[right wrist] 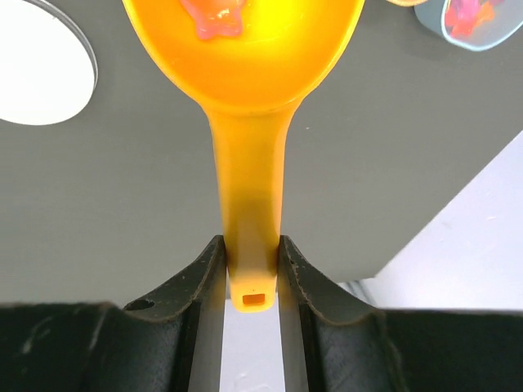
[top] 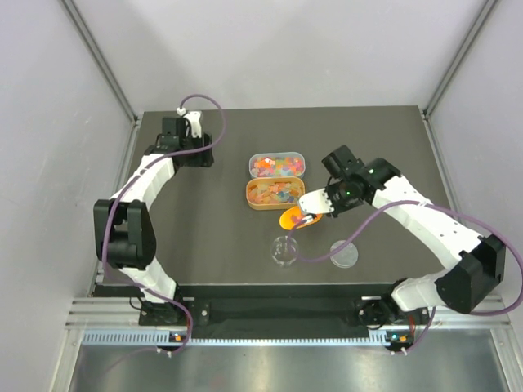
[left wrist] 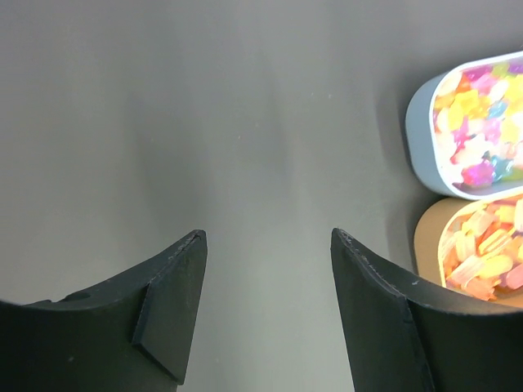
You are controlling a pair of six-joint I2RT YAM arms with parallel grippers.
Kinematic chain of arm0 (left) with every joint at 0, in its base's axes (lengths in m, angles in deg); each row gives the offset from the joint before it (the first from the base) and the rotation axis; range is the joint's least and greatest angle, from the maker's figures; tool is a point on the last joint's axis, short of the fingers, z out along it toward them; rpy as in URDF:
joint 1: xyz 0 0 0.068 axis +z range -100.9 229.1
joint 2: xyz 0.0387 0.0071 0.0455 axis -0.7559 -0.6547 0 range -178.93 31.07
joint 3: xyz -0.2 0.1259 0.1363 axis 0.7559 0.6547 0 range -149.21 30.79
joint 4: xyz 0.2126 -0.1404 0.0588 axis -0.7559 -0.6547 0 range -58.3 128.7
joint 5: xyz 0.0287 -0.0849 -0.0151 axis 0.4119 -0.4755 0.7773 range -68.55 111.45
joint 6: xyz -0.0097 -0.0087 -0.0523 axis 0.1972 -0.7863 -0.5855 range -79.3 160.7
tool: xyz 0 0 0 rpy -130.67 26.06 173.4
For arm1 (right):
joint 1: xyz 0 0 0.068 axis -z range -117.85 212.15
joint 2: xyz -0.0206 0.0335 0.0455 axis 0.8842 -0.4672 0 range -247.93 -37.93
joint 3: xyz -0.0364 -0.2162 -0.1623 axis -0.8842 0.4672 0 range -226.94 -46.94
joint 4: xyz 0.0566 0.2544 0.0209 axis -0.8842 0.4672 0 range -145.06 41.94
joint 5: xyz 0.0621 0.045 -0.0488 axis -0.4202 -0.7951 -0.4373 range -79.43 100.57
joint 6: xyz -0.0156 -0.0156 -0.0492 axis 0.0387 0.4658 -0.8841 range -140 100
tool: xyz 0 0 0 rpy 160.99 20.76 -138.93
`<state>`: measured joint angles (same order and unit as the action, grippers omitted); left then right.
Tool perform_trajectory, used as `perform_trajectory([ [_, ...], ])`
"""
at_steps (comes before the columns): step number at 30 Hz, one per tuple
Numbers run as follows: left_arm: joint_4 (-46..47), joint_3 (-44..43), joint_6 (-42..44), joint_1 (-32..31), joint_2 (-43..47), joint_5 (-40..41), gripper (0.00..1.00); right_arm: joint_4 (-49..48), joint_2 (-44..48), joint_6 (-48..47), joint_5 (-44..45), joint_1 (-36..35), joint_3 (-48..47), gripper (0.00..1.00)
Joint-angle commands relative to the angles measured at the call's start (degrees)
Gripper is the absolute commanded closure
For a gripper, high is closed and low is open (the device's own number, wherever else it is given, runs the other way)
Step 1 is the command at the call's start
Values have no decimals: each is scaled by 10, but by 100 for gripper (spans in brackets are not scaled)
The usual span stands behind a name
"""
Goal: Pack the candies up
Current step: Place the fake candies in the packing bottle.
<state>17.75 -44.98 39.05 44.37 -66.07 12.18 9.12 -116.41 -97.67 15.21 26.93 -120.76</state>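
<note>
The candies [top: 276, 166] fill a grey oval tub [top: 252, 165] and a tan oval tub [top: 249, 196] at mid-table. My right gripper [top: 315, 204] is shut on the handle of an orange scoop [top: 294, 219], which hangs just in front of the tan tub and above a clear round dish [top: 284, 250]. In the right wrist view the gripper [right wrist: 251, 241] pinches the scoop handle [right wrist: 249, 188], and a pink candy [right wrist: 214, 20] lies in the bowl. My left gripper [left wrist: 268, 233] is open over bare table, left of the grey tub [left wrist: 421, 122] and tan tub [left wrist: 426, 237], holding nothing.
A round clear lid [top: 344, 254] lies right of the dish near the front edge. A white disc [right wrist: 37, 73] shows at the right wrist view's upper left. The left arm [top: 155, 175] reaches to the table's back left. White walls enclose the table.
</note>
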Motion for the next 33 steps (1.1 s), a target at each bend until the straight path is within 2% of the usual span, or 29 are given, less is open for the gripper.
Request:
perform_trajectory([
  [1, 29, 12, 11, 7, 37, 15, 32, 19, 22, -14, 34, -32, -9, 100],
  [14, 44, 28, 1, 15, 62, 11, 32, -4, 44, -42, 128, -85, 61, 100],
  [22, 62, 51, 0, 16, 75, 15, 32, -27, 17, -39, 181, -106, 54, 100],
  [33, 86, 76, -13, 20, 75, 15, 31, 9, -9, -35, 225, -143, 11, 100],
])
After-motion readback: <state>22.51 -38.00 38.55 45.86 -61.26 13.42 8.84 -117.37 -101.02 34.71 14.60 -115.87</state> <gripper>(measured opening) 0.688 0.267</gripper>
